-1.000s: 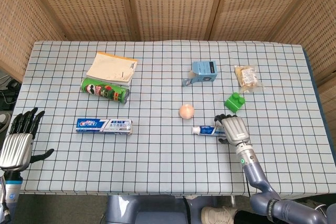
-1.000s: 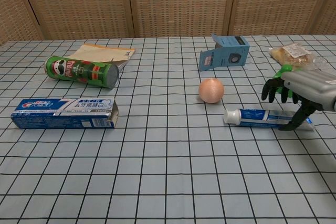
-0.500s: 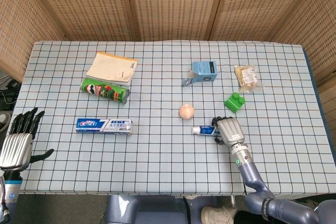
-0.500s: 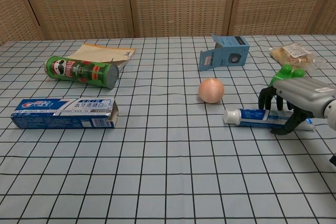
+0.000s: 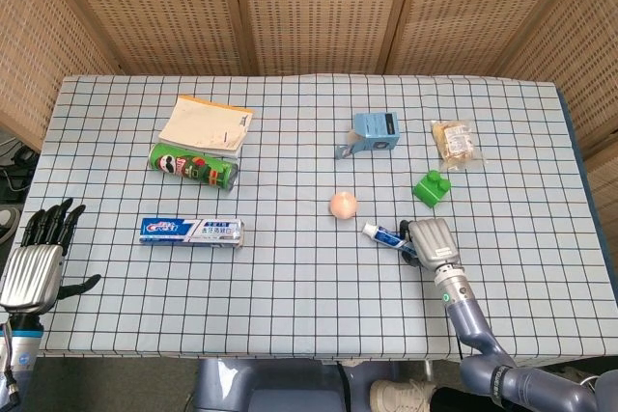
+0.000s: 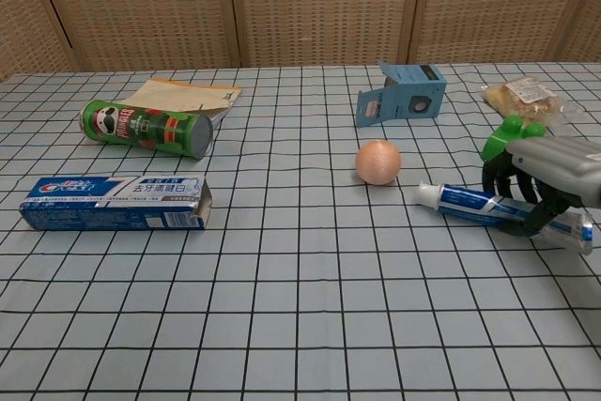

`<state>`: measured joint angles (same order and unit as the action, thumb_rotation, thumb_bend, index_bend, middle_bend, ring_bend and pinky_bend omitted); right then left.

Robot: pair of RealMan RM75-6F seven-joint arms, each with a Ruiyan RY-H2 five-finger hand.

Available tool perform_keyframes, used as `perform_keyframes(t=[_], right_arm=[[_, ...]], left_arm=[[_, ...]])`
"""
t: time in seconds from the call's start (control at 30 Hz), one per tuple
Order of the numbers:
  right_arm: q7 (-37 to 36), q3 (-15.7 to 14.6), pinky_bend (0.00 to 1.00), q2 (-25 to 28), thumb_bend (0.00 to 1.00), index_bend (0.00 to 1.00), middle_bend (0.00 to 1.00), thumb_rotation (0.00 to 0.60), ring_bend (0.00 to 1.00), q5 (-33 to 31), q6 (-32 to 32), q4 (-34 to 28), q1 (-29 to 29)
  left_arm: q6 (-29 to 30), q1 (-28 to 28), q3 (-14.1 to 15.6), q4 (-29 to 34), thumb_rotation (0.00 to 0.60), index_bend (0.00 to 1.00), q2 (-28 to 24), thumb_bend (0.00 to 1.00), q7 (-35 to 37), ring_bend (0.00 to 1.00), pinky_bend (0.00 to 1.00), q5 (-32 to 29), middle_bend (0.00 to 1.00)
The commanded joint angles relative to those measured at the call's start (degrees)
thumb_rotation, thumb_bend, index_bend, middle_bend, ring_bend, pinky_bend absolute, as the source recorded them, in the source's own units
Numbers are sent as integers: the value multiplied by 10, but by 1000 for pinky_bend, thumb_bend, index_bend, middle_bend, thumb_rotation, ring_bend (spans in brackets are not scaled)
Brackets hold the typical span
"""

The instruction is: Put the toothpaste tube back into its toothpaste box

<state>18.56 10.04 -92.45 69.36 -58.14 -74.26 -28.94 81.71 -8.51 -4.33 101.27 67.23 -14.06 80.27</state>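
We count one toothpaste tube [image 6: 474,204], one toothpaste box [image 6: 115,203], one chip can [image 6: 147,129], one pink ball [image 6: 377,161], one booklet [image 5: 205,123], one blue carton [image 6: 404,93], one green block [image 5: 432,186], one snack packet [image 5: 454,141].

Right hand [image 6: 538,183] clamped around tube, cap end jutting toward ball. Box far off, near left hand [image 5: 39,260], fingers apart, beside desk [image 5: 290,306].

Change: tube now turned askew on the desk; a second ago straight.

- Head view looks steeply down from high above the near edge of the blue-checked cloth-covered desk [image 5: 309,123], showing it whole.
- Chest view sits low and close, facing the far wicker screen [image 6: 319,7] across the same desk.
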Motion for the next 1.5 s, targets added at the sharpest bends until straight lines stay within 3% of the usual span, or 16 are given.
perform_keyframes(t=[0.03,0.27,0.53,0.73,1.03,1.27,1.37,1.5], right_arm=[[-25,-4,629,29,612,636,670,600,642,20,-13,-31,8],[-37,-17,629,97,618,636,670,600,643,66,-37,-100,16],[2,-32,629,141,618,637,671,600,643,94,-55,-157,20],[37,-38,629,153,619,643,678,600,647,97,-65,-183,22],[54,-42,629,157,619,643,678,600,648,91,-66,-189,22],[56,-44,629,159,619,644,678,600,648,88,-66,-189,21],[56,-44,629,161,618,644,678,600,648,88,-67,-190,22],[58,-44,629,167,618,644,678,600,648,90,-71,-195,22]], left_arm=[[-10,-8,-3,-5,600,0,4,0,-2,0,0,-3,0],[-82,-69,-26,-53,600,5,28,0,-19,0,0,-8,0],[-220,-161,-39,-138,600,133,87,0,-10,24,26,-35,19],[-295,-214,-44,-234,600,205,160,0,30,142,167,-51,114],[-316,-243,-41,-311,600,275,217,0,19,241,292,-65,209],[-314,-249,-45,-338,600,591,241,88,20,490,468,-81,497],[-293,-245,-48,-341,600,632,248,146,37,518,494,-77,529],[-279,-242,-51,-332,600,635,242,152,59,520,497,-72,531]])
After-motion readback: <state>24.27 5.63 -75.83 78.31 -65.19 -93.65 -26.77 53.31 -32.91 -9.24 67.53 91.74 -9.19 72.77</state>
